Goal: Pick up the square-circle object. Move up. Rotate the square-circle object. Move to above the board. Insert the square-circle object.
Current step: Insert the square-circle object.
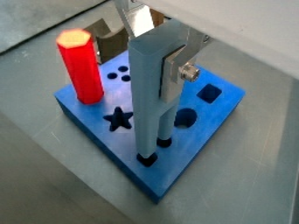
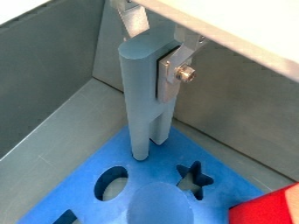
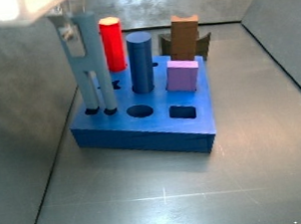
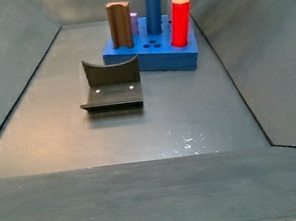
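The square-circle object (image 1: 152, 96) is a tall grey-blue piece with two thin legs. It is held upright at a corner of the blue board (image 1: 222, 109), and its leg tips are just above two small dark holes. My gripper (image 1: 158, 57) is shut on its upper part, with one silver finger (image 1: 176, 68) flat against its side. Another wrist view shows the same grip (image 2: 152, 61) on the object (image 2: 142, 105) above the board (image 2: 152, 197). In a side view the gripper (image 3: 72, 39) holds the object (image 3: 82, 70) at the board's (image 3: 142, 135) left edge.
A red cylinder (image 3: 111, 43), a blue cylinder (image 3: 141, 60), a pink cube (image 3: 182, 76) and a brown piece (image 3: 186, 36) stand on the board. Star, circle and square holes lie open near the object. The fixture (image 4: 110, 84) stands on the floor apart from the board (image 4: 172, 59). Grey walls ring the floor.
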Tool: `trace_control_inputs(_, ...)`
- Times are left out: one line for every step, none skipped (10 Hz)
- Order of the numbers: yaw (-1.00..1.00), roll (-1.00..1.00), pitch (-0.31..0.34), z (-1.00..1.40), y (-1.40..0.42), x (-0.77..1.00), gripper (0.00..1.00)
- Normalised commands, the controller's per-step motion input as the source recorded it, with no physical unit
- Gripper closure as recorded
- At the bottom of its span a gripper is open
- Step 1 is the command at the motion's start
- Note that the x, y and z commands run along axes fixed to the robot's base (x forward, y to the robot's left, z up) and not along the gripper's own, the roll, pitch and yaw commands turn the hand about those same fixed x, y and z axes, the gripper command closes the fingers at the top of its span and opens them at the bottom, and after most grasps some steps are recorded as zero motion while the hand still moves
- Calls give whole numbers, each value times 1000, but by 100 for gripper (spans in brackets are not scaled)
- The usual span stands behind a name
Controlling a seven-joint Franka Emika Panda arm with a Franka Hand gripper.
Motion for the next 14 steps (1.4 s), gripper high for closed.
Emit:
trace_control_inputs(63, 46, -36, -243, -29, 0, 100)
trace_control_inputs(57, 30, 0, -163, -40, 0, 100)
trace_control_inputs(89, 27, 31, -149, -46, 60, 100)
trace_control_inputs(200, 29, 84, -149, -63, 231, 100)
trace_control_inputs(231, 26, 109, -134, -109, 409, 100)
trace_control_inputs(229, 27, 130, -146, -106, 446, 100)
trace_control_inputs(180, 30, 104, -209, -71, 391, 100)
trace_control_inputs(9, 66, 130, -351, 0, 0, 100)
trace_control_inputs(11, 81, 181, -289, 0, -111, 100)
trace_control_inputs(9, 69, 256, -229, 0, -154, 100)
trace_control_inputs(0, 44, 216, -274, 0, -217, 100)
trace_control_inputs(0, 46, 96, -320, 0, -180, 100)
trace_control_inputs(0, 40, 44, -374, 0, -149, 100)
trace_control_inputs(0, 36, 34, -389, 0, -291, 100)
